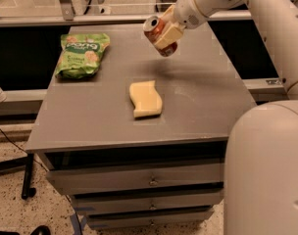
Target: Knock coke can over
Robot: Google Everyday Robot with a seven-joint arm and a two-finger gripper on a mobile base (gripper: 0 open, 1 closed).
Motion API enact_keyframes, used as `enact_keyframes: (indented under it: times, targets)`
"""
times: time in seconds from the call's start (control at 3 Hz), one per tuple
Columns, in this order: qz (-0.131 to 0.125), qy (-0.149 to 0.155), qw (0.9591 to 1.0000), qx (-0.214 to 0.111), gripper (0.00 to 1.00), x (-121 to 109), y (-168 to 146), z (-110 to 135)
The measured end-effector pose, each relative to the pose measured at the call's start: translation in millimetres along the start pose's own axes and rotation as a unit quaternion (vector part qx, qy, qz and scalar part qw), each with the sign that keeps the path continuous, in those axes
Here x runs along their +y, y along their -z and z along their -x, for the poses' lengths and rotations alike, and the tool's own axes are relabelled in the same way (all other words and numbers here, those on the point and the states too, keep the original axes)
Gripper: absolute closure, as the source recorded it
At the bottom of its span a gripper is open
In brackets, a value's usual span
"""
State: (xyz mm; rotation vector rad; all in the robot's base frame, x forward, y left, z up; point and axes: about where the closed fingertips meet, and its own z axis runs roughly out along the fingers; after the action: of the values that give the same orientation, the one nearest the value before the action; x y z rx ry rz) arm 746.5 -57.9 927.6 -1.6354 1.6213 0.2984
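Observation:
The coke can is a small reddish-orange can with a silver top. It is tilted to the left and lifted above the far middle of the grey cabinet top. My gripper comes in from the upper right on the white arm and is shut on the can, one cream finger across its side. The can's shadow lies on the surface below it.
A green snack bag lies at the far left of the cabinet top. A yellow sponge lies in the middle. Drawers are below the front edge. My white arm is at the right front.

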Motion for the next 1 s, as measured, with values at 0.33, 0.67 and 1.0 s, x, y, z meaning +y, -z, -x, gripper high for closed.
enact_keyframes:
  times: [0.33, 0.67, 1.0]
  targets:
    - [0.054, 0.093, 0.989, 0.101, 1.0, 20.7, -14.7, -16.7]
    - [0.094, 0.161, 0.9677, 0.17, 1.0, 32.1, -25.5, -29.3]
    - [0.113, 0.203, 0.9489, 0.213, 0.82, 35.2, -34.0, -35.2]
